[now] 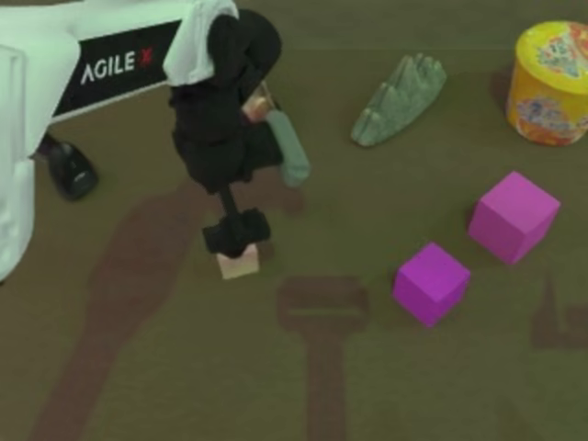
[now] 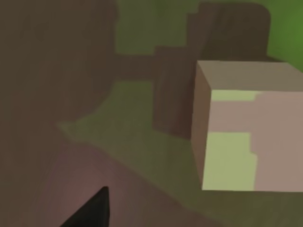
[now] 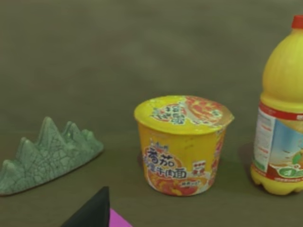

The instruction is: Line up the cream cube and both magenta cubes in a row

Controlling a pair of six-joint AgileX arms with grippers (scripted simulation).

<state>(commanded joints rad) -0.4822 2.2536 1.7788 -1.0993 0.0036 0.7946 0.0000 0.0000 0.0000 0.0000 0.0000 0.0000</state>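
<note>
The cream cube (image 1: 239, 265) is seen on the olive table (image 1: 138, 386) left of centre, directly beneath the left gripper (image 1: 236, 233), which is lowered over it from above. Whether the fingers are closed on the cube or merely straddling it cannot be told; in the left wrist view the cube (image 2: 246, 127) is close by at the right of the frame, shadowed, and only one dark fingertip (image 2: 94, 210) is visible. The two magenta cubes are set well apart from it toward the table's right, the smaller magenta cube (image 1: 431, 283) just beside the larger magenta cube (image 1: 514, 216), the pair lying on a diagonal. The right gripper is not shown in the top view; its wrist view takes in the yellow noodle tub (image 3: 182, 144), a green ridged ceramic piece (image 3: 45, 156) and an orange juice bottle (image 3: 281, 109). The step in hand is judged to be the pick-up of the cream cube. It would be done well if the cube were gripped squarely across opposite faces, lifted clear of the table before travel, and set down on the line given by the magenta pair without those being nudged.
</note>
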